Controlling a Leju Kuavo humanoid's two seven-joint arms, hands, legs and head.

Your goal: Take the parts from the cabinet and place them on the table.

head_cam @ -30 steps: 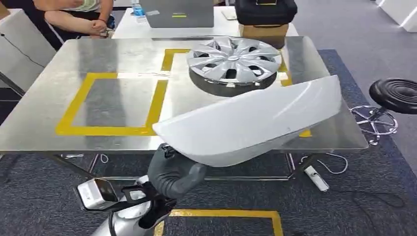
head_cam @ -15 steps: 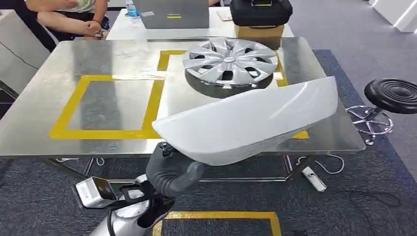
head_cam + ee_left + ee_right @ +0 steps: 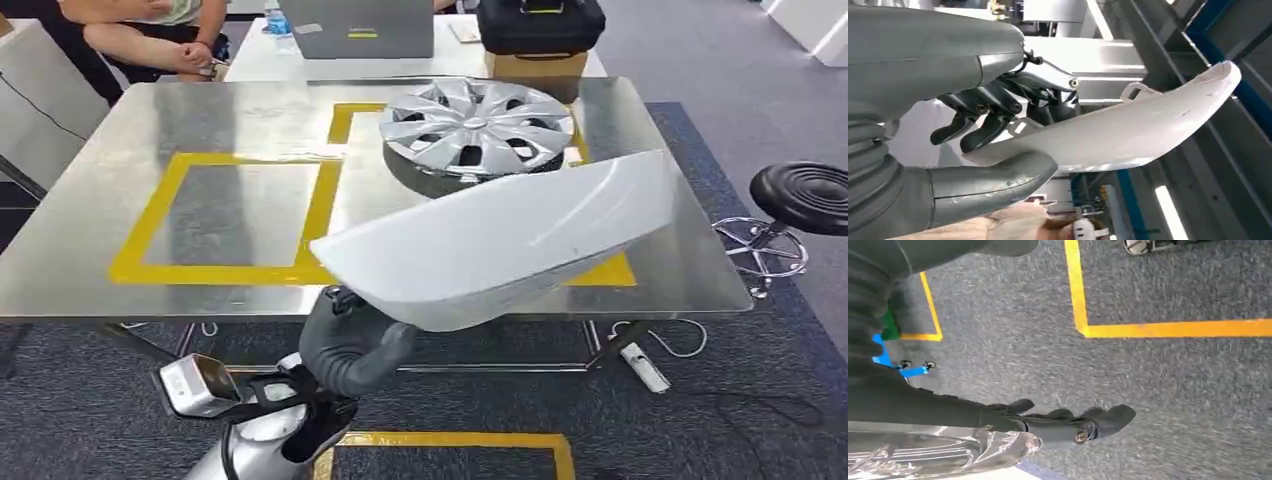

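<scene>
My left hand [image 3: 350, 350] grips the near end of a long curved white part [image 3: 500, 250]. The part slants up to the right above the front edge of the steel table [image 3: 240, 215]. In the left wrist view the thumb and dark fingers [image 3: 978, 132] clamp the part's edge [image 3: 1128, 135]. A silver wheel cover [image 3: 475, 125] lies on the table inside the right yellow-taped square, beyond the white part. My right hand [image 3: 1068, 427] hangs over the grey carpet, fingers loosely extended and holding nothing.
The left yellow-taped square [image 3: 150, 225] on the table is bare. A black stool [image 3: 805, 195] stands right of the table. Behind it a person [image 3: 150, 40] sits at a second table with a laptop [image 3: 362, 28] and a black case [image 3: 540, 22]. Yellow floor tape [image 3: 450, 438] runs below.
The view swayed a little left and back. The white part's far end swung slightly left over the table's front. My left hand keeps its hold.
</scene>
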